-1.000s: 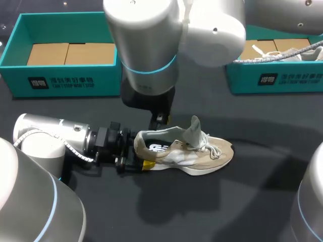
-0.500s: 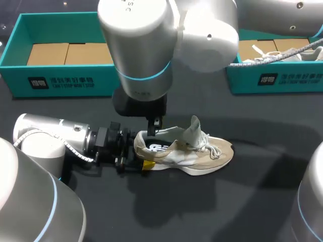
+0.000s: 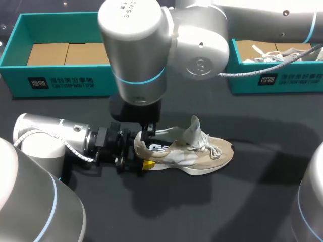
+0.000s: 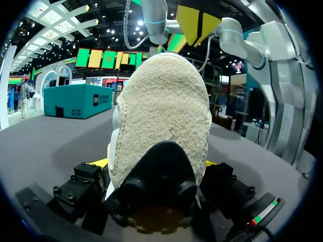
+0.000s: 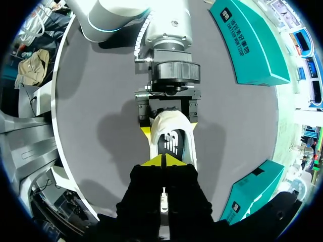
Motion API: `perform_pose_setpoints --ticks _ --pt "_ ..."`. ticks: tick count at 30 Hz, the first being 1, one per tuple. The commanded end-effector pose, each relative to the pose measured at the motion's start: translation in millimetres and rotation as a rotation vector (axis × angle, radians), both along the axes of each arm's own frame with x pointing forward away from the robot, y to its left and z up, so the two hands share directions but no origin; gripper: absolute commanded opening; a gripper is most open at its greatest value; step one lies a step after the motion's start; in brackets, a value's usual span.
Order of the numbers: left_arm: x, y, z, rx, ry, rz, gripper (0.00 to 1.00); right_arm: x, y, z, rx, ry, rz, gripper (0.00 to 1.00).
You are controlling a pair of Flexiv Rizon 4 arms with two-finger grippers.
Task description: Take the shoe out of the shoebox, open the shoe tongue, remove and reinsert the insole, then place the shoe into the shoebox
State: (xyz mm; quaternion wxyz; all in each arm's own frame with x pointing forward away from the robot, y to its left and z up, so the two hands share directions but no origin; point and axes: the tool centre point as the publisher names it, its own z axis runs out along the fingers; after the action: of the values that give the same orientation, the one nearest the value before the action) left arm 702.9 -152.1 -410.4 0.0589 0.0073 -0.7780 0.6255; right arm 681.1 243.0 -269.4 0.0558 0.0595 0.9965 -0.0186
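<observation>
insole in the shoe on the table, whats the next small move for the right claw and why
Probably ease the right claw down into the opening of the shoe, then part its tips to pinch the heel edge of the insole. The left claw grips the heel, the tongue stands up, and the right claw's closed tips hang just over the insole.

The shoe (image 4: 160, 116) shows rough, napped beige cloth at the heel. The tabletop (image 3: 212, 206) is matt and dark. The right arm (image 3: 133, 45) shell is smooth, glossy grey. The shoebox (image 3: 65, 83) is matt teal card.
</observation>
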Motion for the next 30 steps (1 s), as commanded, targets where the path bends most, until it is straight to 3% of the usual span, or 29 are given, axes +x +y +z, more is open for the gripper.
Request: perform_pose_setpoints --ticks 1,14,28,30 --pt "0.3 -0.6 -3.5 0.000 0.000 0.001 0.00 -0.8 -3.2 0.2 0.007 -0.001 0.000 0.00" --pt "0.3 -0.6 -3.5 0.000 0.000 0.001 0.00 2.6 -6.8 -24.9 0.069 0.022 0.007 0.00" --pt "0.3 -0.6 -3.5 0.000 0.000 0.001 0.00 2.5 -10.4 -26.1 0.091 0.019 -0.013 0.00" --pt "0.3 -0.6 -3.5 0.000 0.000 0.001 0.00 3.7 -10.9 -33.7 0.102 0.034 -0.004 0.00"
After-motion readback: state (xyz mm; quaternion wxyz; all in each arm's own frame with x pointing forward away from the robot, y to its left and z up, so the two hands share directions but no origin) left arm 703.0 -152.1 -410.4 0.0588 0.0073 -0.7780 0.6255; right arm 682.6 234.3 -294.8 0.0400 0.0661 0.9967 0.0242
